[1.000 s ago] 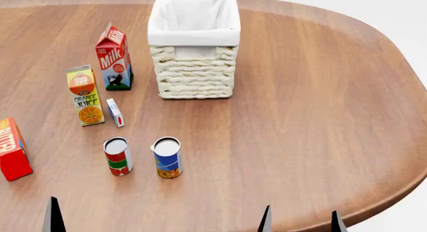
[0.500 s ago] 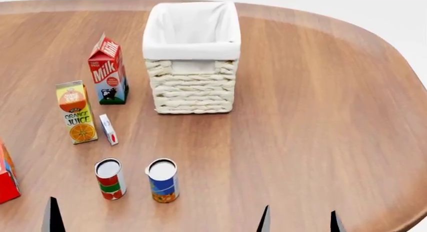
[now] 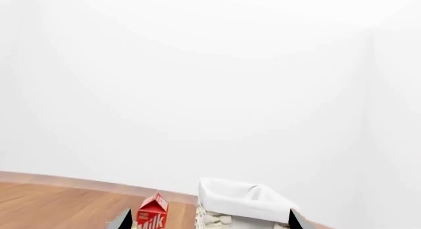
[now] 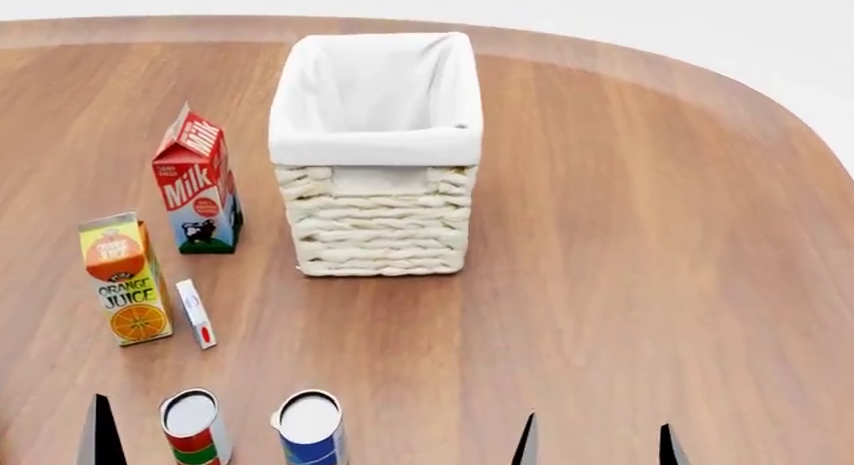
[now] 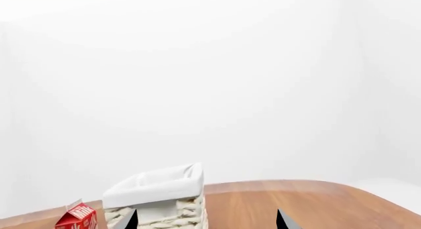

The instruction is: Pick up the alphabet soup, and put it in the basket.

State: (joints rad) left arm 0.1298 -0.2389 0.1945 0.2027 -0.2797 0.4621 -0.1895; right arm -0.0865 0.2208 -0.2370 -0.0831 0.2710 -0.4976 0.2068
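The alphabet soup (image 4: 310, 432), a blue-labelled can with a pale top, stands upright at the bottom edge of the head view, partly cut off. The basket (image 4: 375, 145), cream wicker with a white lining, stands farther back at the table's middle; nothing shows inside it. My left gripper (image 3: 208, 223) is open with nothing between its fingers, and one of its fingertips (image 4: 98, 435) shows left of the cans. My right gripper (image 4: 601, 445) is open too, to the right of the soup and well apart from it. Both wrist views show the basket (image 5: 157, 188) ahead; neither shows the soup.
A red, white and green can (image 4: 191, 430) stands just left of the soup. Behind the cans stand an orange juice carton (image 4: 124, 280), a small white box (image 4: 196, 313) and a milk carton (image 4: 196, 180). The wooden table (image 4: 641, 235) curves away at the right.
The head view has shifted, so everything on the table has slid down the picture; the cans now sit at its bottom edge. The gripper tips keep their places in the view.
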